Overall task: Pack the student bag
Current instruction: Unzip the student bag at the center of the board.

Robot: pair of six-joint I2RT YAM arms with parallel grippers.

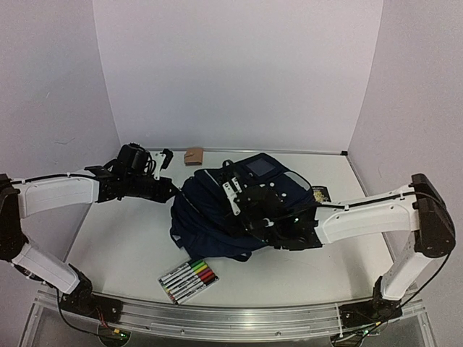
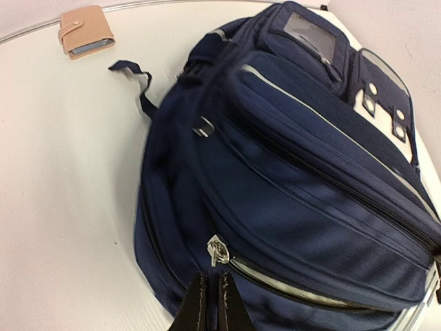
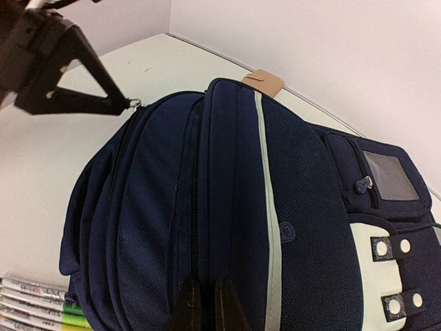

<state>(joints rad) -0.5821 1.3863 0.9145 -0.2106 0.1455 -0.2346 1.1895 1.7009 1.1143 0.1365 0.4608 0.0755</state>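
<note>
The student bag (image 1: 206,217), navy with pale piping, lies on its side in the middle of the table. It fills the left wrist view (image 2: 296,186) and the right wrist view (image 3: 151,207). My left gripper (image 1: 172,189) is at the bag's left edge, with its jaws closed to a thin slit (image 2: 210,303). A silver zipper pull (image 2: 218,249) is held at its tips, between the jaws. Beside the pull the zip gapes a little. My right gripper (image 1: 242,206) rests on top of the bag. Its fingers (image 3: 203,307) are pinched on a ridge of bag fabric beside a closed zip.
A pack of coloured markers (image 1: 188,280) lies in front of the bag, and its edge shows in the right wrist view (image 3: 34,303). A tan wallet (image 1: 194,155) lies by the back wall (image 2: 86,31). A small dark item (image 1: 320,194) lies right of the bag.
</note>
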